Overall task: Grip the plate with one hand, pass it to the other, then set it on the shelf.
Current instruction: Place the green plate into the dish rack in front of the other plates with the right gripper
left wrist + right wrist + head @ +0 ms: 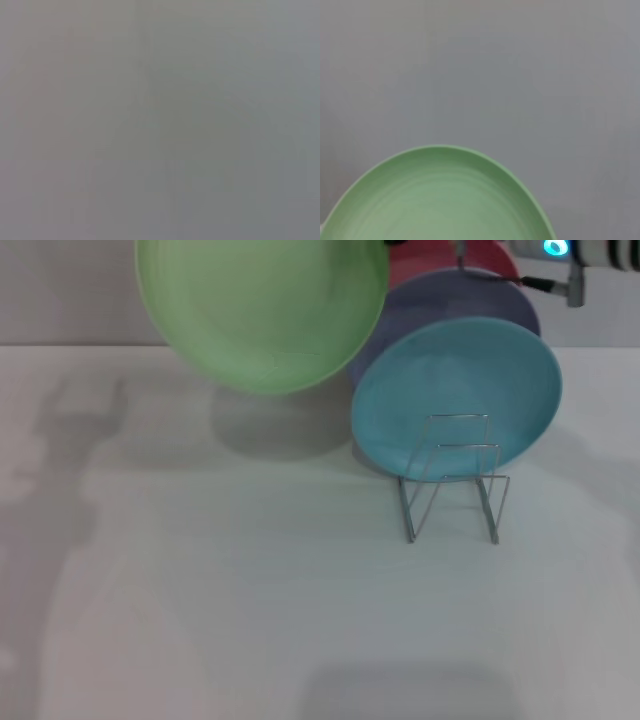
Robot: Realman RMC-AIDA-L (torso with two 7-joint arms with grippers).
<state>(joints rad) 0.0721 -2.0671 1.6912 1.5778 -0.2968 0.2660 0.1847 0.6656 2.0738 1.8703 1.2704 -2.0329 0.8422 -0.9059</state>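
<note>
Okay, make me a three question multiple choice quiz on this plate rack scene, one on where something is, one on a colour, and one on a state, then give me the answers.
1. Where is the green plate?
A. Flat on the table
B. Up in the air, left of the wire rack
C. Slotted in the rack

2. What colour is the plate nearest the front of the wire rack?
A. Turquoise-blue
B. Yellow
C. White

3. How does the turquoise plate stand?
A. Face down on the table
B. On edge, leaning in the rack
C. Held by a gripper

Answers:
1. B: the head view shows it above the table, casting a shadow below.
2. A: it sits in front of a lavender plate.
3. B: its lower rim rests among the wire loops.
</note>
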